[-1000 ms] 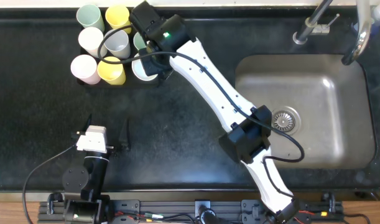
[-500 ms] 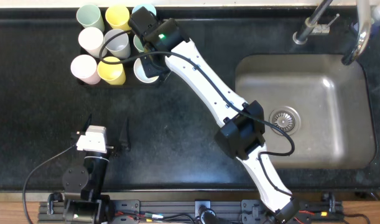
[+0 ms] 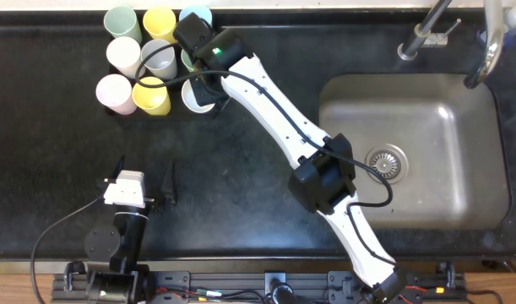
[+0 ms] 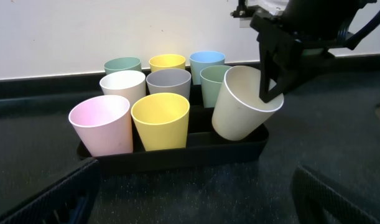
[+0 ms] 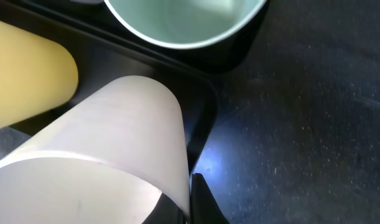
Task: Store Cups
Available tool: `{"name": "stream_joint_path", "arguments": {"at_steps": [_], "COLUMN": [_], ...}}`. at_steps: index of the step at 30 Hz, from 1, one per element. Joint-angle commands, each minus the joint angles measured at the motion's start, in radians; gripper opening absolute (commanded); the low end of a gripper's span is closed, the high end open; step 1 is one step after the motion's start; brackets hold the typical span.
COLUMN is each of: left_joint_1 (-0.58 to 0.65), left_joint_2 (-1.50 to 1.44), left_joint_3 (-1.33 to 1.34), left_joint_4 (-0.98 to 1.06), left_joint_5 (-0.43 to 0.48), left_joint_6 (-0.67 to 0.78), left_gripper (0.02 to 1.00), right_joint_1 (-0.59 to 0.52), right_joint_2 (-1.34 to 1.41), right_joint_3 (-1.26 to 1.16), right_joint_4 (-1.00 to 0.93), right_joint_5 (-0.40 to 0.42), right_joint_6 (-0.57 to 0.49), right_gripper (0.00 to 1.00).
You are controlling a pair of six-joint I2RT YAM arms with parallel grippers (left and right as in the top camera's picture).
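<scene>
Cup (image 4: 236, 115) hangs tilted, rim pinched in right claw (image 4: 267, 93).

Right arm (image 3: 274, 110): glossy white link shells between chunky black joint housings, black cable (image 3: 388, 187) looped off the elbow block and run along the links, small green light (image 3: 215, 51) on the wrist housing, right gripper (image 4: 268, 93) black and angular. Left arm (image 3: 114, 241): round black base joint and short black link, white-and-silver wrist block (image 3: 125, 188), left gripper (image 3: 146, 171) with thin black fingers (image 3: 171, 181). Red and yellow wires (image 3: 203, 293) at the base rail (image 3: 241, 277).
</scene>
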Motion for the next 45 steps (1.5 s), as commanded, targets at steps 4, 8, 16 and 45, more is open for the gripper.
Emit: {"name": "stream_joint_path", "arguments": {"at_steps": [4, 8, 16, 45], "left_joint_1": [0.006, 0.006, 0.006, 0.006], "left_joint_2": [-0.008, -0.008, -0.008, -0.008], "left_joint_3": [-0.002, -0.002, -0.002, -0.002], "left_joint_4": [-0.002, -0.002, -0.002, -0.002], "left_joint_5": [0.009, 0.009, 0.009, 0.009], "left_joint_6": [0.011, 0.011, 0.011, 0.011], "left_gripper": [1.000, 1.000, 1.000, 1.000], "right_joint_1": [0.010, 0.010, 0.015, -0.524], "right_joint_2": [0.005, 0.005, 0.005, -1.183], "right_joint_3": [0.009, -0.023, -0.032, -0.791], "right_joint_4": [0.016, 0.032, 0.045, 0.220], "right_joint_5": [0.029, 0.034, 0.033, 0.039], "right_joint_6": [0.005, 0.005, 0.005, -0.423], "right_gripper": [0.053, 0.086, 0.224, 0.993]}}
